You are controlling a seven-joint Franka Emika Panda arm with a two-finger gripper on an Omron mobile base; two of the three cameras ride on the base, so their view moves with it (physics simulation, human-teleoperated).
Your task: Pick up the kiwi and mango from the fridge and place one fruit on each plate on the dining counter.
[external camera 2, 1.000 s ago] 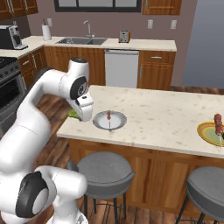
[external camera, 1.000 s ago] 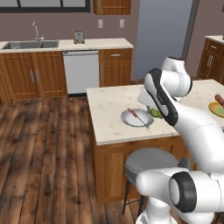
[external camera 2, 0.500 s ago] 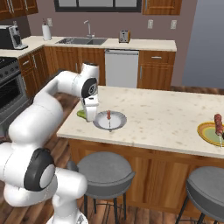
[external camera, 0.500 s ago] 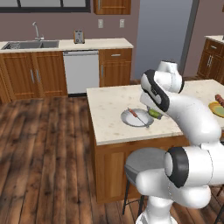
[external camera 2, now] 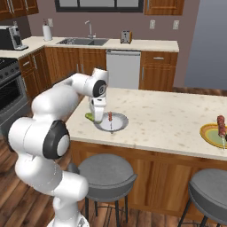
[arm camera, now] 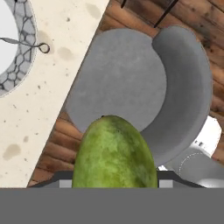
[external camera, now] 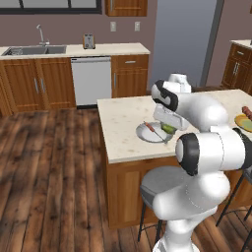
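Observation:
My gripper (external camera: 168, 126) (external camera 2: 98, 116) is shut on the mango (arm camera: 114, 153) (external camera: 169, 128) (external camera 2: 90, 117), a green oblong fruit. It hangs just off the dining counter (external camera: 123, 123) (external camera 2: 164, 119), near its stool-side edge. The pale grey plate (external camera: 149, 134) (external camera 2: 114, 123) (arm camera: 8, 48) with a meat skewer lies some way off from the mango. The yellow plate (external camera: 243, 121) (external camera 2: 213, 135) with its own skewer sits at the counter's other end. The kiwi is out of view. A tall plain grey block (external camera: 184, 39) behind the counter looks like the fridge's side.
Grey round stools (external camera: 165, 183) (external camera 2: 105, 173) (arm camera: 118, 78) stand below the counter's near edge, another stool (external camera 2: 208, 190) further along. Wood cabinets, a sink (external camera 2: 84, 41), a dishwasher (external camera: 91, 78) and a toaster (external camera 2: 126, 36) line the back wall. A stove (external camera 2: 9, 84) stands at the left.
The arm has folded in and carried the mango a little closer to the grey plate. The grip on the fruit is unchanged.

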